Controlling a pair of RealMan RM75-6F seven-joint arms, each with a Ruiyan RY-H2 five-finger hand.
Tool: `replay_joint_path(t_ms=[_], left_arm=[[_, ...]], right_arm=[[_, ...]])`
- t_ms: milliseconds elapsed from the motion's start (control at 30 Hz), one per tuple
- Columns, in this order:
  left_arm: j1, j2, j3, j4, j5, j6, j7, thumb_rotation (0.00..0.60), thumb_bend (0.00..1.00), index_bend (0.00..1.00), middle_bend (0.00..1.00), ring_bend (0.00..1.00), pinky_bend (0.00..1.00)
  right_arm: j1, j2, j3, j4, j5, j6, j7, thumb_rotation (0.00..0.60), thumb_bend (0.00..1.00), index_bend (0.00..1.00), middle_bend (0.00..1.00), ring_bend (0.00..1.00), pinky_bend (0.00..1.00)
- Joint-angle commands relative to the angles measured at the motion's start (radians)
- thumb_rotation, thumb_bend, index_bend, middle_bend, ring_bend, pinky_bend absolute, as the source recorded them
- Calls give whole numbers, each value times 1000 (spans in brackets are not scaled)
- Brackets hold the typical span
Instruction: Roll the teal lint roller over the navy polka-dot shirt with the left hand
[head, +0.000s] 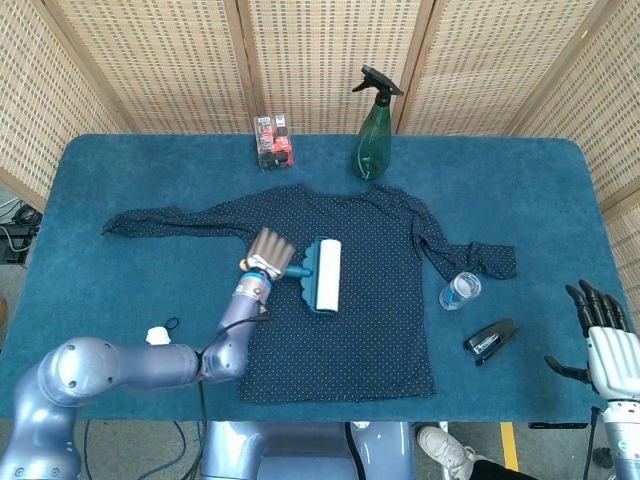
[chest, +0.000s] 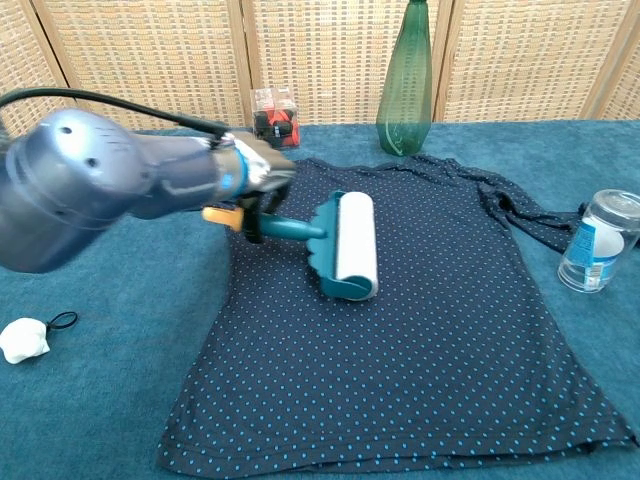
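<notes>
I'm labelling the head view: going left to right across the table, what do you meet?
White wad → left hand → lint roller → spray bottle → plastic bottle → stapler → right hand.
</notes>
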Motion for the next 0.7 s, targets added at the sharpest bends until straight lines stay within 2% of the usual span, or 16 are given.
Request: replay_joint_path(t_ms=[33,333,700], left_arm=[[37,37,32,-19,19,4,-24,600,590,836,892,749,661],[132,126,110,-32,85,-6,-92,600,590,835,892,749,660],[194,183,140,-13,136,-35,-153,600,590,835,892,749,660]], right_arm=[[0,-1,-3,-3,-4,2,-7,600,41,0,0,0,0],[-1,-6,-8,-13,-12,6,-29,600,40,0,0,0,0],[3,-12,-13,-17,-16,-1,-44,600,41,0,0,0,0]])
